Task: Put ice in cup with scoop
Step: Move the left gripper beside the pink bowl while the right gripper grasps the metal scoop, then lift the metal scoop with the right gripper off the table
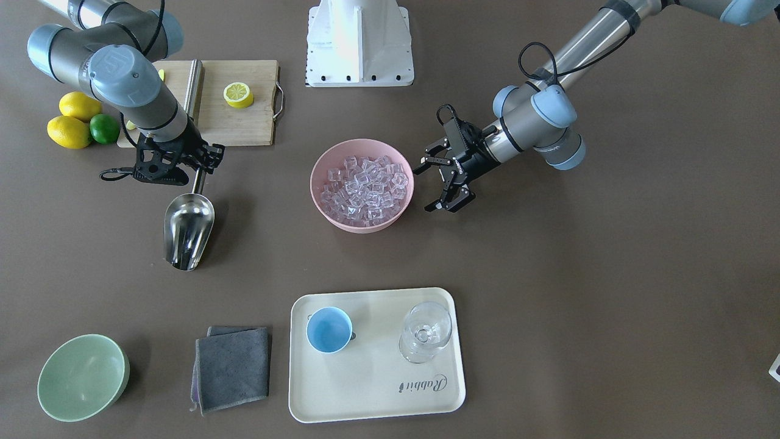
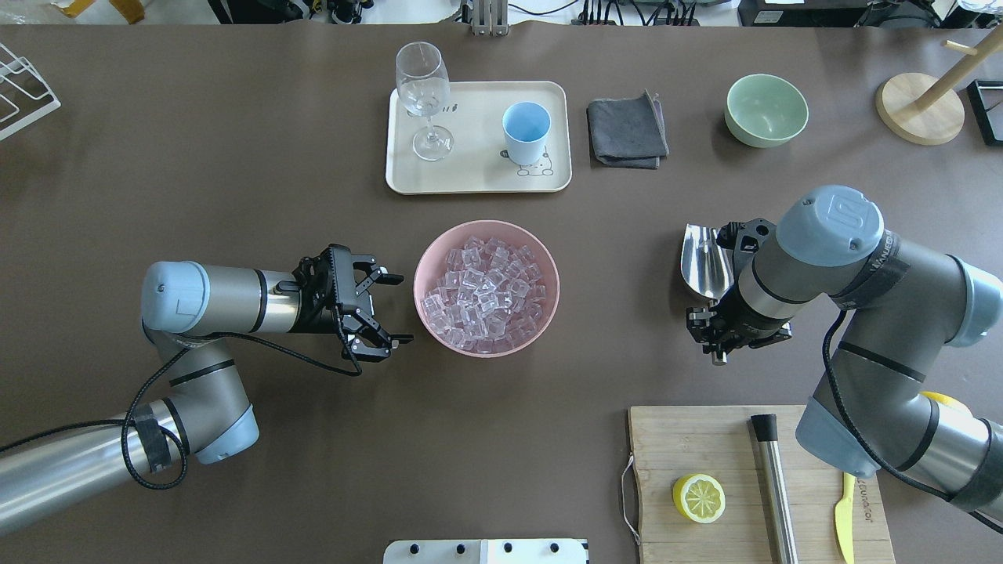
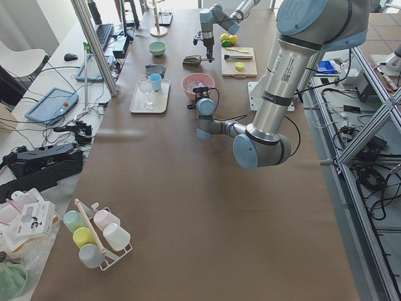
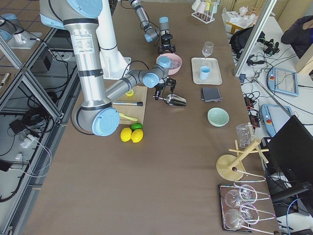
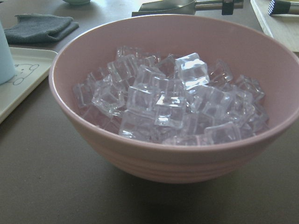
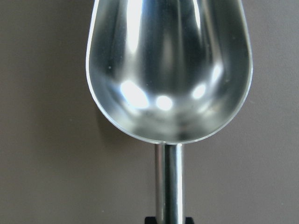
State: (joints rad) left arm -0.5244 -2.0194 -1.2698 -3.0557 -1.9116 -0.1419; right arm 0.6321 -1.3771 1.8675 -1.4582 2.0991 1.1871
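The ice [image 1: 365, 186] fills a pink bowl [image 1: 317, 177] at the table's middle. My left gripper [image 1: 426, 189] is open and empty, level with the bowl's side and just clear of it; its wrist view faces the ice [image 5: 173, 112]. The steel scoop [image 1: 189, 228] lies low over the table, trough up and empty [image 6: 168, 70]. My right gripper [image 1: 196, 163] is shut on its slim handle. I cannot tell if the scoop touches the table. The light-blue cup [image 1: 329, 329] stands empty on a cream tray [image 1: 378, 390].
A clear stemmed glass [image 1: 426, 332] stands on the tray beside the cup. A grey cloth [image 1: 233, 369] and a pale green bowl [image 1: 82, 378] lie past the tray. A cutting board [image 1: 244, 125] with a lemon half and a steel cylinder, plus lemons [image 1: 70, 131], sits behind my right arm.
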